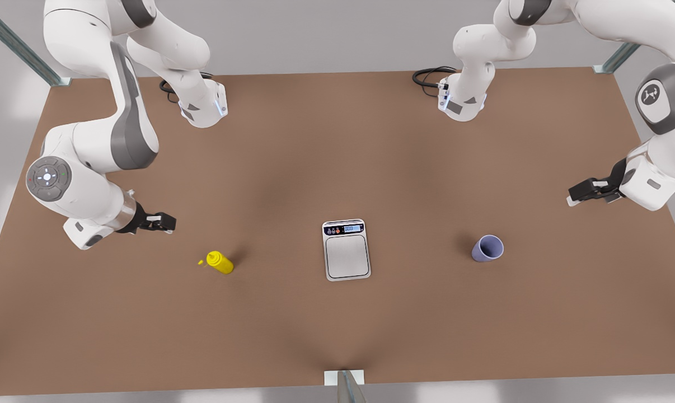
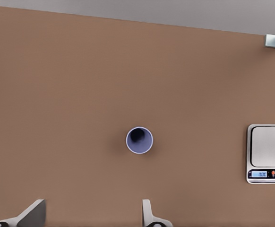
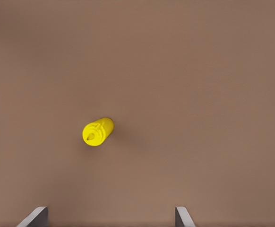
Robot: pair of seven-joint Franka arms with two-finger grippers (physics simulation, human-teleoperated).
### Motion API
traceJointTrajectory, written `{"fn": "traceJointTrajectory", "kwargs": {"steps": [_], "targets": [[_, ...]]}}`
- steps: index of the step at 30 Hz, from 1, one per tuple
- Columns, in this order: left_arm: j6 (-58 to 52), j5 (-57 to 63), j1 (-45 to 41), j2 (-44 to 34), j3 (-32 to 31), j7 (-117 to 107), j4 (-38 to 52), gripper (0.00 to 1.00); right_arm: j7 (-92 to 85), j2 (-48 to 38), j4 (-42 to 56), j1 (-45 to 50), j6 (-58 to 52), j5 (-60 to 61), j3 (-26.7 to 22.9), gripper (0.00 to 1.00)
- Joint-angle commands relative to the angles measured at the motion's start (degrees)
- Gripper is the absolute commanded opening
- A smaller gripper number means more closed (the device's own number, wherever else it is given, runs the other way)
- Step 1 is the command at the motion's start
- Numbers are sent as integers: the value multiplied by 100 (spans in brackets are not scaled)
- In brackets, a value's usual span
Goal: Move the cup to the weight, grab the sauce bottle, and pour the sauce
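The lavender-blue cup (image 1: 487, 248) stands upright on the brown table, to the front view's right of the weight (image 1: 346, 250), a white scale with a silver plate. The yellow sauce bottle (image 1: 221, 262) stands to the scale's left. My left gripper (image 1: 576, 196) hovers open at the front view's right, above and behind the cup. From its wrist I see the cup (image 2: 139, 140) ahead of its fingers (image 2: 149, 215) and the weight (image 2: 268, 153) off to one side. My right gripper (image 1: 166, 224) hovers open near the bottle, and the sauce bottle (image 3: 98, 132) lies ahead of its fingers (image 3: 36, 216).
Both arm bases (image 1: 203, 106) (image 1: 460, 101) are mounted at the table's far edge, with black cables beside them. A metal post (image 1: 346, 386) stands at the near edge. Bare brown table (image 1: 337, 168) surrounds the three objects.
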Motion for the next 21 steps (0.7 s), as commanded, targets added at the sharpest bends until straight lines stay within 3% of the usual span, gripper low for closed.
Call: {"fn": "traceJointTrajectory", "kwargs": {"steps": [1,3,6,9,11,15,19,21], "targets": [[9,13,0,4,0,0,0,100,0,3,0,-5,0,0,0,100],[9,22,-26,240,-17,-18,-123,100,-79,39,9,-41,-9,26,-8,100],[430,180,-396,1392,-9,-114,-132,100,-79,118,26,-137,-35,184,0,100],[1678,154,-378,1427,-9,-141,-966,100,-158,118,26,-207,-44,184,0,100],[2153,154,-361,1427,-17,-141,-1335,100,-1317,126,26,-849,-334,1019,0,100],[2909,110,-361,1138,-17,-141,-2302,100,-2636,302,175,-1034,-545,1327,0,100],[2918,-13,-361,1093,-96,-132,-2637,100,-2514,416,527,-1192,-1028,2522,-17,100],[2918,-83,-361,1243,-97,-132,-2637,100,-3321,452,536,-1315,-1028,2750,-8,100]]}}
